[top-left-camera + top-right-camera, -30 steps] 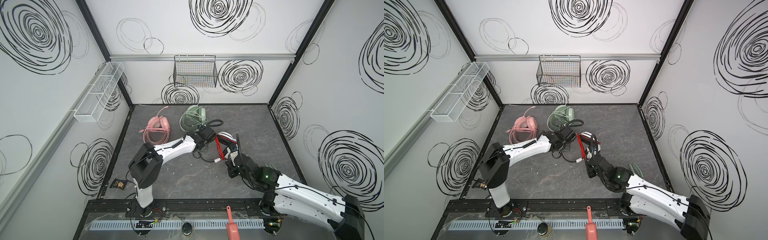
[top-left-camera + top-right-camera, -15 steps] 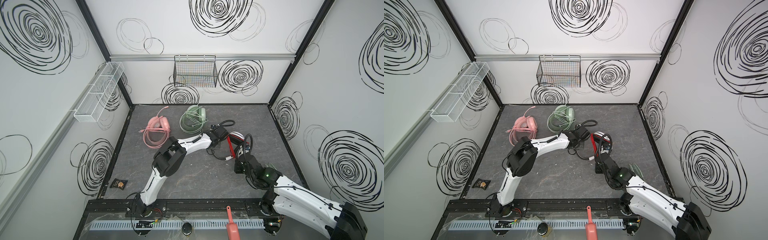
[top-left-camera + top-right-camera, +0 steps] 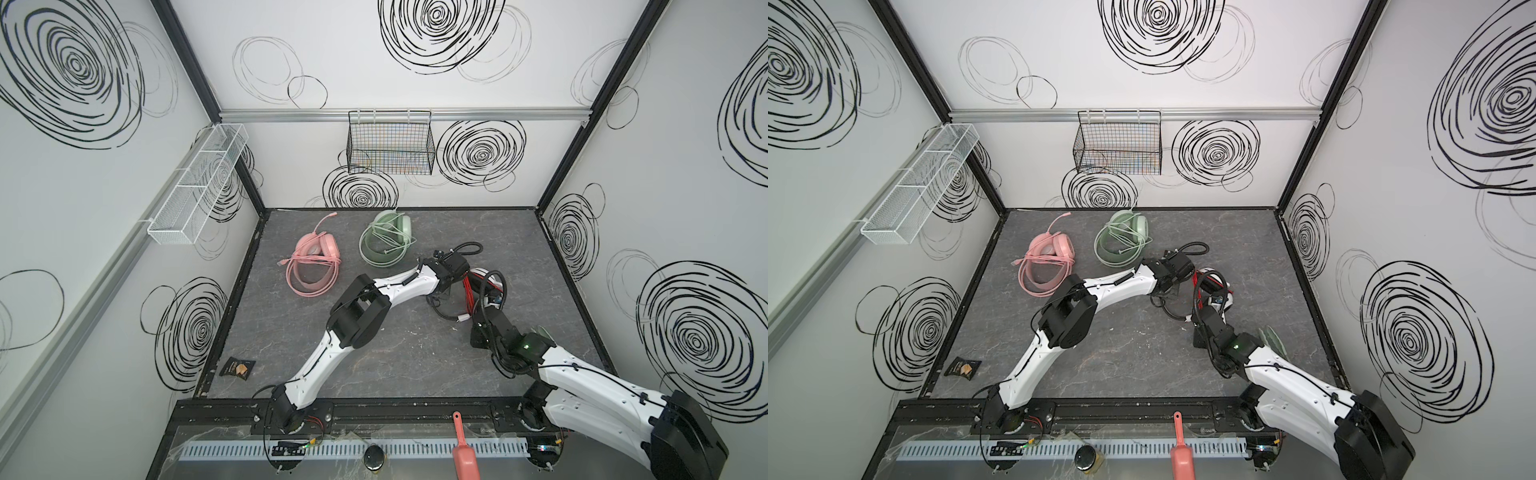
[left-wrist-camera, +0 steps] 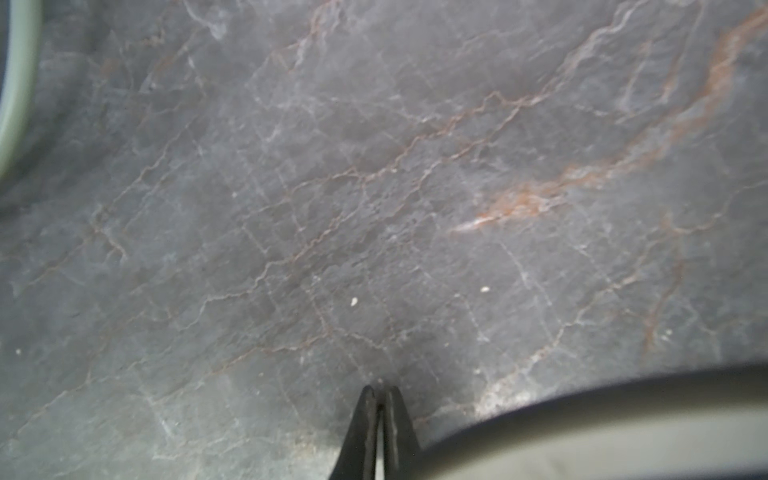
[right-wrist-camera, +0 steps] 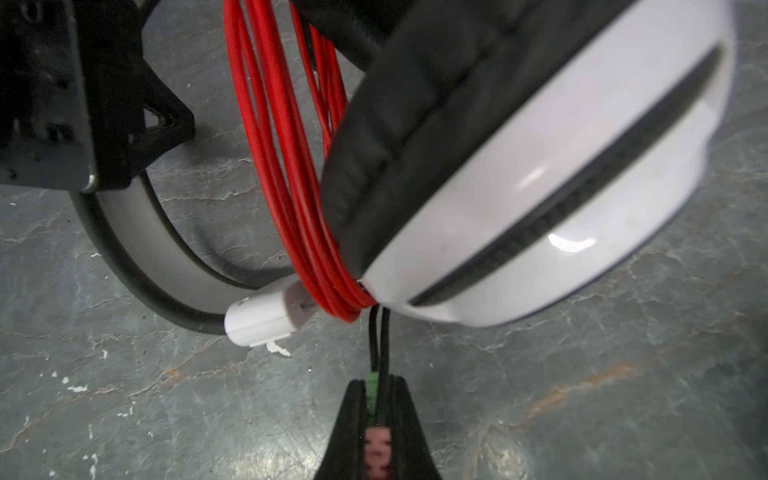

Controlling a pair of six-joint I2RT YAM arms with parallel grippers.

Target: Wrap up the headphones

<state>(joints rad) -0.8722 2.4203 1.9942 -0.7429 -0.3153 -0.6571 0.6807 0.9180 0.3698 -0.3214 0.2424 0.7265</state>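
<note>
What just changed: Over the last second both arms have carried the white-and-black headphones [image 5: 561,166] a bit toward the right side of the table [image 3: 415,353]. The left arm now reaches much farther out. The right arm has pulled back toward its own side.
What that means: I think the last bit of cable is being pulled tight, so this wrap looks nearly done.
Red cable [image 5: 291,166]: It goes round the headphones in many loops, right next to the black ear pad.
Right gripper [image 5: 377,384]: It is pinched tight on the plug end [image 5: 371,395]. Two thin black wires run from there up under the white ear cup.
Left gripper [image 4: 380,392]: Its fingers are pressed together with nothing between them. It sits low over the table, just beside the grey headband [image 4: 582,436]. I cannot tell if it touches the band.
Pink headphones [image 3: 320,249]: They lie at the back left of the table, with the pink cable coiled in loops.
Mint-green headphones [image 3: 388,232]: They lie near the pink ones at the back, with the pale cable wound across them. Both pairs look wrapped already.
Black wire basket [image 3: 390,145]: It hangs on the back wall. I cannot see anything in it.
White mesh tray [image 3: 195,187]: It hangs on the left wall and has a few sections. Nothing shows in them.
What is left: I think the plug end needs to be tucked in so the loops do not slip off.
</note>
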